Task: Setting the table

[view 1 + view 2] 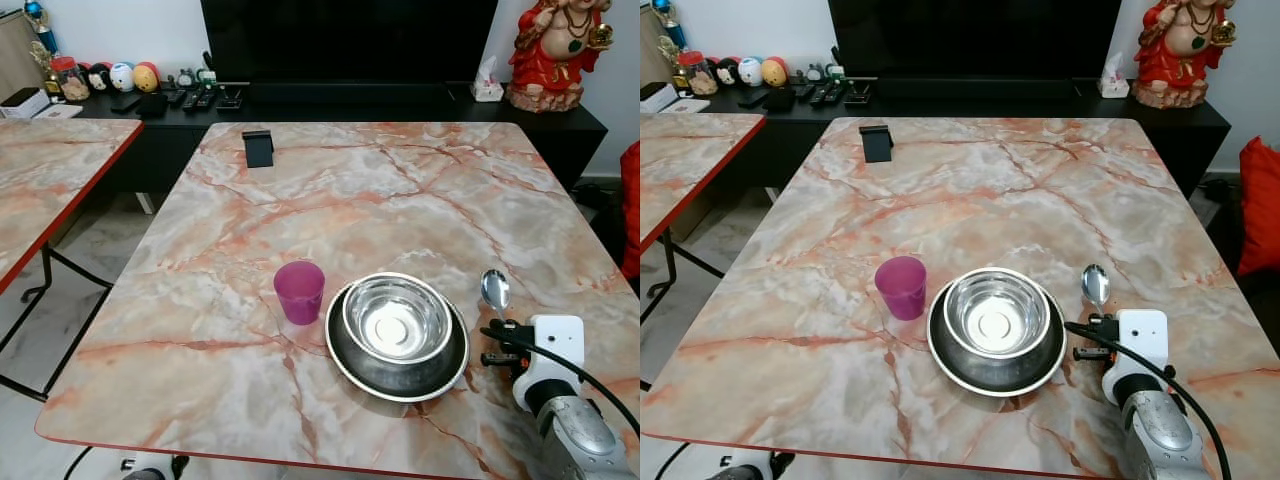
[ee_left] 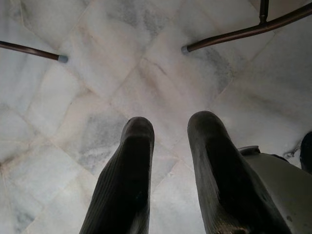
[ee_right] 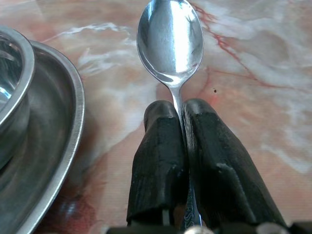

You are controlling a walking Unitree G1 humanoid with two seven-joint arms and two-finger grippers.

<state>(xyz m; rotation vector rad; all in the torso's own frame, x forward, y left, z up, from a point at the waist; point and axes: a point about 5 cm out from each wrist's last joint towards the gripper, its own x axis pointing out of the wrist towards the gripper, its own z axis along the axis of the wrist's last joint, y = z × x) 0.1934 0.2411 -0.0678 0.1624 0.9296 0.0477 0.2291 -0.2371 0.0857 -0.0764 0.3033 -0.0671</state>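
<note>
A steel bowl [image 1: 397,320] sits inside a steel plate [image 1: 348,358] near the front of the marble table [image 1: 340,210]. Just left of the plate stands a purple cup [image 1: 299,291]. To the plate's right lies a metal spoon [image 1: 494,290], bowl end pointing away from me. My right gripper [image 3: 179,113] is shut on the spoon's handle, low over the tabletop beside the plate rim [image 3: 68,146]. My left gripper [image 2: 168,129] hangs below the table over the floor, its fingers a little apart with nothing between them.
A small black holder [image 1: 258,148] stands at the table's far left. A second marble table [image 1: 50,170] is to the left. Behind are a dark TV cabinet [image 1: 400,105] with remotes, a tissue box [image 1: 487,88] and a red figurine [image 1: 553,50]. Table legs [image 2: 229,34] cross the tiled floor.
</note>
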